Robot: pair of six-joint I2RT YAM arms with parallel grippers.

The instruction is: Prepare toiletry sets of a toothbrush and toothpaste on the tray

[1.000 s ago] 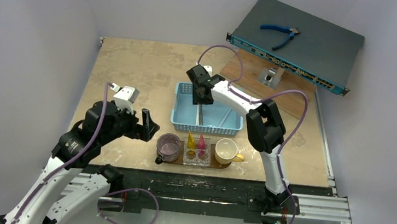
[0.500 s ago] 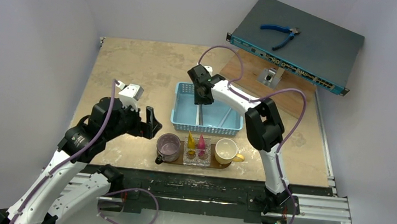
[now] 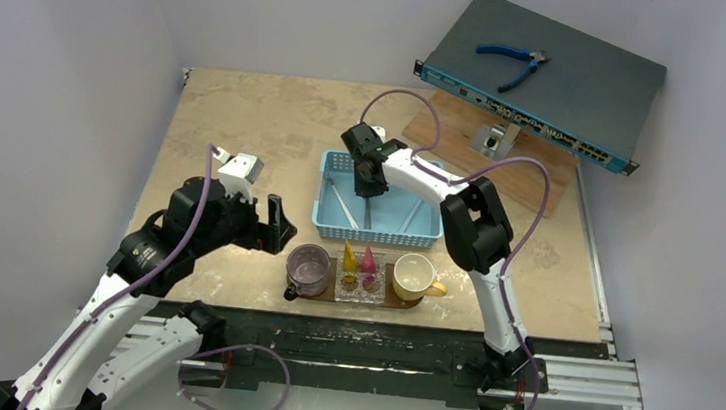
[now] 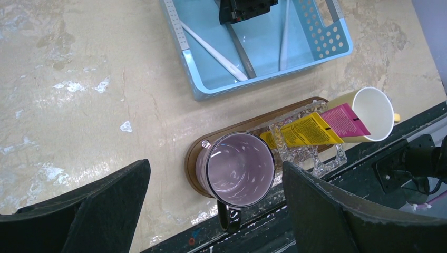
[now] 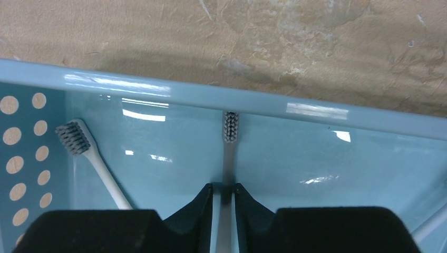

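Note:
In the light-blue basket point(image 5: 211, 95) my right gripper point(image 5: 224, 190) is shut on the handle of a grey toothbrush point(image 5: 230, 137), whose bristles point at the basket wall. A white toothbrush point(image 5: 89, 153) lies to its left. From above, the right gripper point(image 3: 366, 177) is down inside the basket point(image 3: 327, 224). The dark oval tray point(image 3: 328, 292) at the near edge carries a yellow tube point(image 3: 349, 257) and a pink tube point(image 3: 370, 260) between a purple cup point(image 3: 308, 268) and a cream cup point(image 3: 413, 275). My left gripper point(image 4: 215, 164) hangs open above the purple cup point(image 4: 237, 168).
A third pale toothbrush point(image 4: 284, 37) lies in the basket's right half. A clear glass holder point(image 4: 316, 158) sits under the tubes. At the back right a network switch point(image 3: 552, 83) with blue pliers point(image 3: 513, 64) rests above a lighter wooden board point(image 3: 532, 186).
The right gripper has sunk lower into the basket and its jaws have narrowed onto the grey toothbrush. The left arm shifted slightly toward the tray, then held still.

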